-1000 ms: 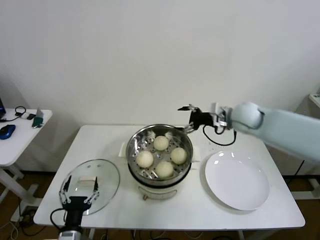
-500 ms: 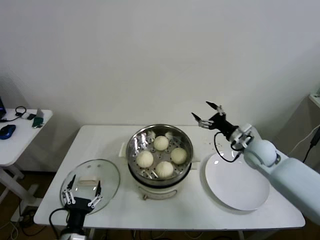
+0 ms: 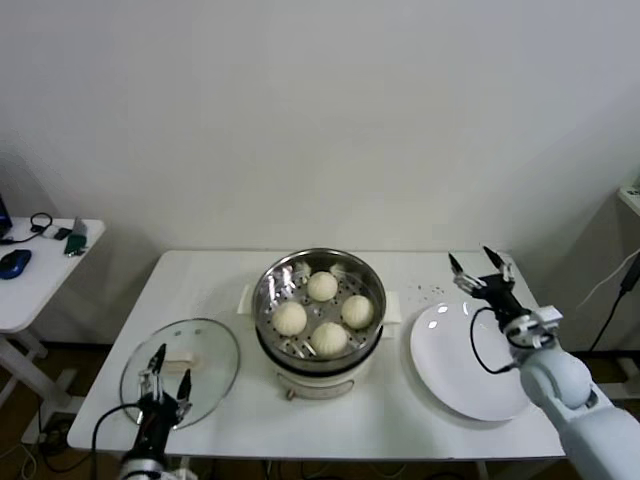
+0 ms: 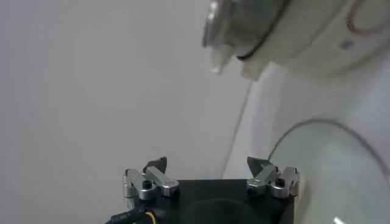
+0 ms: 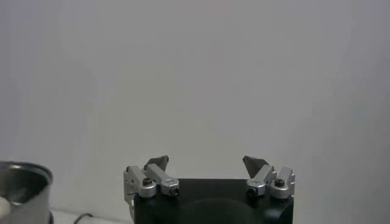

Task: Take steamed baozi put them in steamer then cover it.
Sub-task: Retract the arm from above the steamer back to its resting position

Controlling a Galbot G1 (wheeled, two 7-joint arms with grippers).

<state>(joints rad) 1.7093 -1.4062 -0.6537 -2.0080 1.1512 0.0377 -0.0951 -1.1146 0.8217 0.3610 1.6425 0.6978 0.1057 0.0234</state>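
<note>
Left gripper [image 3: 166,385], fingers spread and holding nothing, sits at the near edge of the glass lid [image 3: 181,372], on the steamer's left. We see only part of its arm, cut off by the lower frame edge. In its wrist view we make out the spread fingertips [image 4: 159,164], the lid's rim as a thin arc, and a slice of the steamer [image 4: 256,24] cropped by the frame.

Right gripper [image 3: 482,267], fingers also spread and empty, is raised to the right of the steamer, above the far edge of the white plate [image 3: 475,362]; its arm runs off the lower right corner. Its wrist view faces bare wall, with only a sliver of the steamer's steel wall [image 5: 23,189] showing.

Steamer [image 3: 320,310]: stands mid-table on its white base, uncovered. We count four baozi [image 3: 322,286] inside on the perforated floor, close together but apart from the wall.

Lid: lies flat on the white table [image 3: 220,280], left of the steamer and near the table's front-left corner, handle up.

Plate: right of the steamer, just beside its base, nothing on it.

Table margins: open surface behind the steamer and between it and the lid. A side table [image 3: 35,265] with small items we cannot identify stands farther left of the steamer.
</note>
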